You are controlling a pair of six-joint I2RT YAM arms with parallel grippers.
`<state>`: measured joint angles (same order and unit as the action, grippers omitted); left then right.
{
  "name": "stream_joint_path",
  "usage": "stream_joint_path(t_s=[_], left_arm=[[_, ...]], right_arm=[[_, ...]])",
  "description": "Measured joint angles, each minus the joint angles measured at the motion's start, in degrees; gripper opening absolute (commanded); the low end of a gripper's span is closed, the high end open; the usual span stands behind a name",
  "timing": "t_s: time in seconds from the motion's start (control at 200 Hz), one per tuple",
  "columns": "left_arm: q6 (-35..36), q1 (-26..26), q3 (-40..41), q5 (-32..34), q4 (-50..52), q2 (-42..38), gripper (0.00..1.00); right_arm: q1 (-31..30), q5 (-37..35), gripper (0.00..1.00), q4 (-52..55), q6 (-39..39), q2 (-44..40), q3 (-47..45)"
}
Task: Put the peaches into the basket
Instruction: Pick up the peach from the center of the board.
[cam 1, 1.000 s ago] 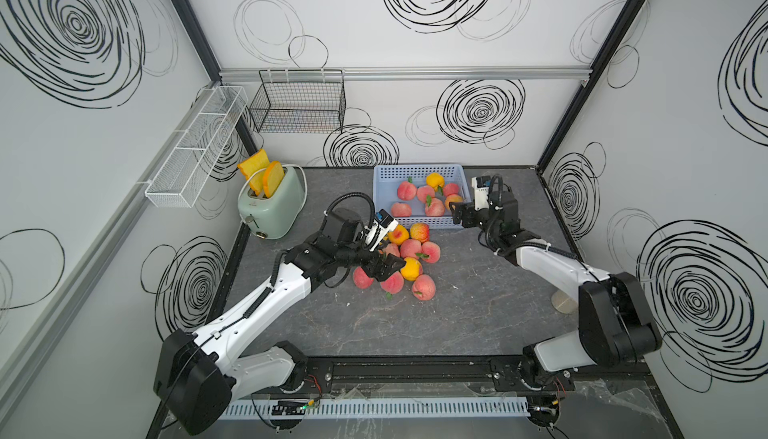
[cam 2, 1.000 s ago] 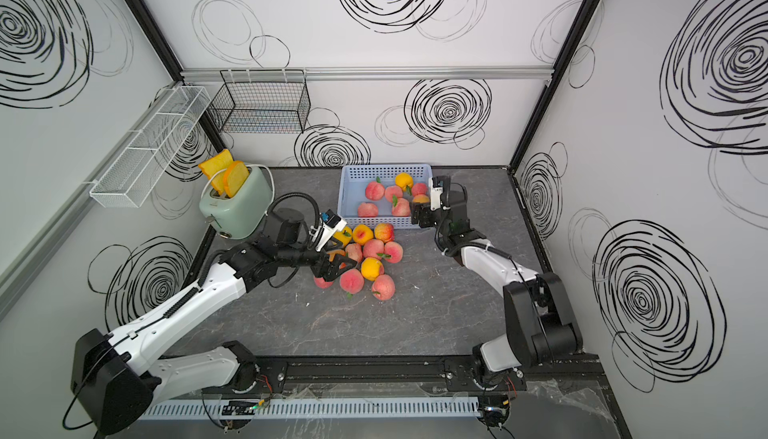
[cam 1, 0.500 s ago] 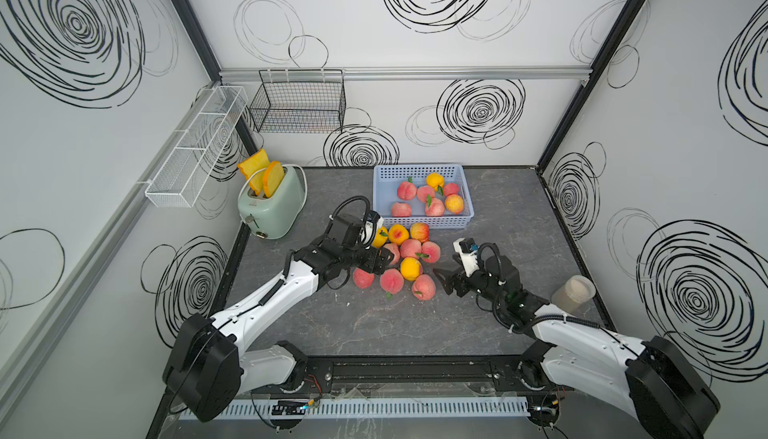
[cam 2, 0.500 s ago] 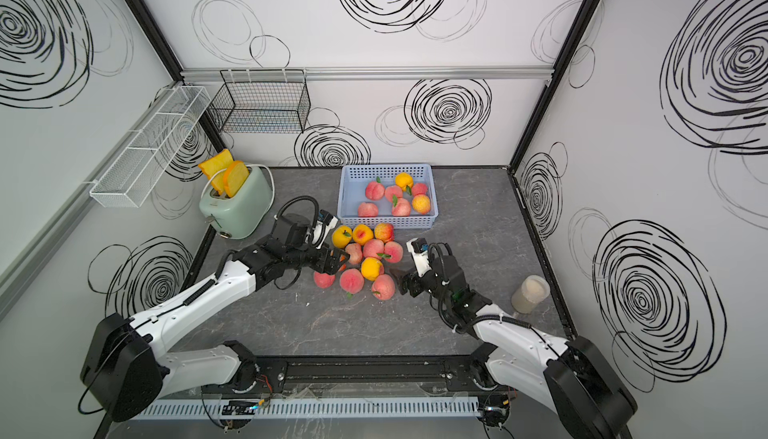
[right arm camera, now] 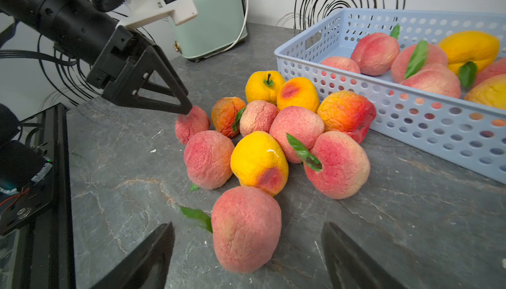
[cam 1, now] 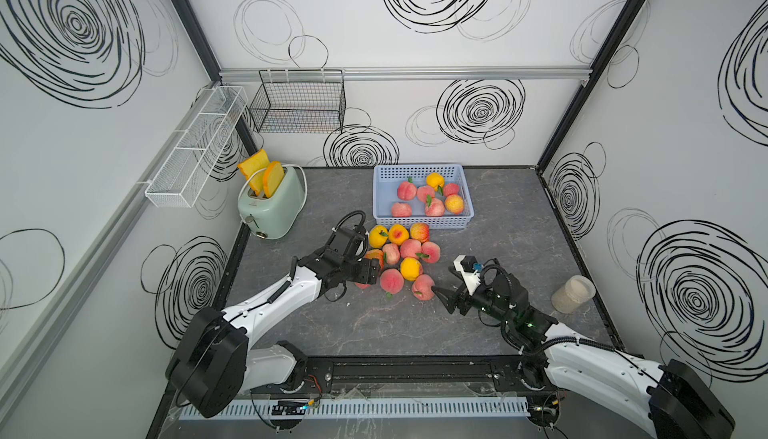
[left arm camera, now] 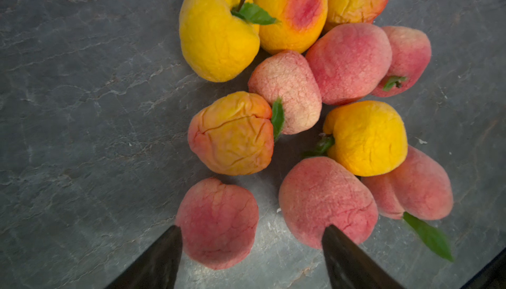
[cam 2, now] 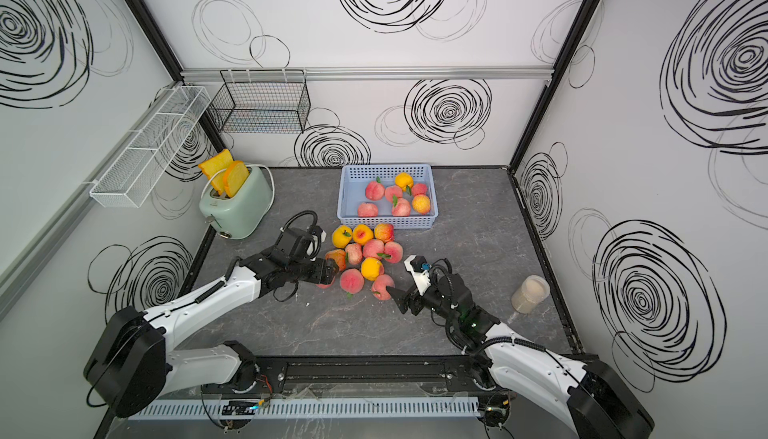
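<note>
Since the loose peaches (cam 1: 410, 248) lie heaped against one another on the grey, stone-veined worktop (right arm camera: 123, 164), each arm works an outer fruit, probably to avoid jostling the pile. The left pincer (left arm camera: 253, 227) is open, its dark pointed fingers (left arm camera: 161, 260) straddling a pink peach (left arm camera: 217, 223) without clamping it. The right pincer (right arm camera: 247, 224) is wide open and empty, the nearest peach (right arm camera: 246, 235) lying just ahead between its jaws. Both fruits look soft, wrinkled and matte. Beyond the right pincer, past the heap, sits the pale blue perforated basket (right arm camera: 410, 109), already holding several peaches.
</note>
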<state>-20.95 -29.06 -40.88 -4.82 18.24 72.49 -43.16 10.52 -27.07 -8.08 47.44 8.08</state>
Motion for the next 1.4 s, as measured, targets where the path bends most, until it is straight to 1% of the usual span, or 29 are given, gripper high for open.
stream_joint_path(t_s=[0.105, 0.41, 0.7, 0.805, 1.015, 1.226, 1.401], left_arm=[[-0.48, 0.48, 0.92, 0.2, -0.55, 1.05, 0.8], [-0.79, 0.98, 2.64, 0.96, -2.99, 4.17, 0.81], [-1.11, 1.11, 3.93, 1.81, -5.38, 5.42, 0.69], [-1.22, 1.11, 4.42, 2.12, -6.14, 5.42, 0.64], [-1.44, 1.11, 5.14, 2.54, -7.8, 5.4, 0.58], [-1.44, 1.11, 5.77, 3.21, -7.8, 4.22, 0.57], [-1.44, 0.94, 5.97, 4.13, -7.26, 0.57, 0.56]], right_arm=[[-1.95, -0.26, 0.87, -0.02, 0.76, 0.48, 0.17], [-4.44, -1.64, 0.85, -0.42, 2.62, 1.9, 0.35], [-6.75, -1.29, 0.84, -1.44, 4.37, 1.7, 0.37], [-7.1, -1.4, 0.84, -1.7, 4.92, 1.7, 0.37], [-7.93, -1.6, 0.84, -1.81, 5.38, 1.68, 0.37], [-9.05, -1.4, 0.84, -2.05, 6.27, 1.44, 0.37], [-10.21, -0.37, 0.84, -2.25, 7.32, 0.48, 0.37]])
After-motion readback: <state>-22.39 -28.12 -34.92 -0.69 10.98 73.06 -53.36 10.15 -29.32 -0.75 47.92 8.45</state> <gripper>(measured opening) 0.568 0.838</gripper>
